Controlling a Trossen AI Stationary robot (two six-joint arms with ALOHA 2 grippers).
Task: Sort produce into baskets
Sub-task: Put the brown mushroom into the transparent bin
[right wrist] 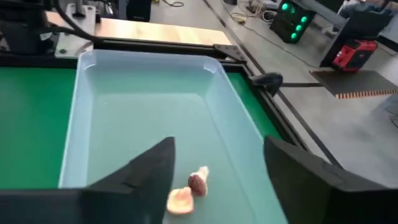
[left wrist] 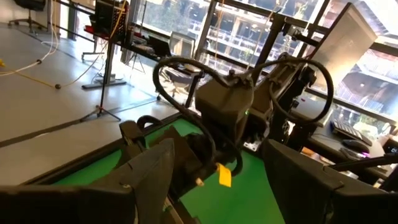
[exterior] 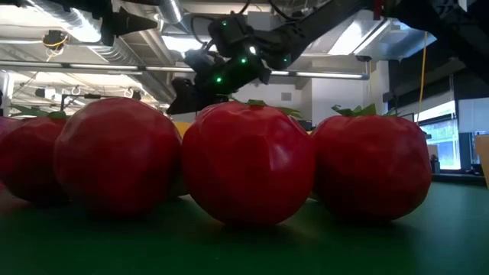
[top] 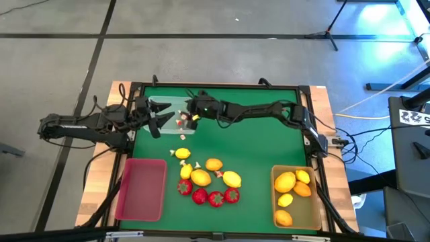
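Low view: tomatoes stand in front.

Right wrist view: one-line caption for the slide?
Right gripper, fingers open, over the clear tray holding two small white-and-red bits.

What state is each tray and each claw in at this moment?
Clear tray: holds two small bits.
Red tray: nothing in it.
Tan tray: holds lemons and an orange fruit.
Right claw: open above the clear tray.
Left claw: open, beside the clear tray.
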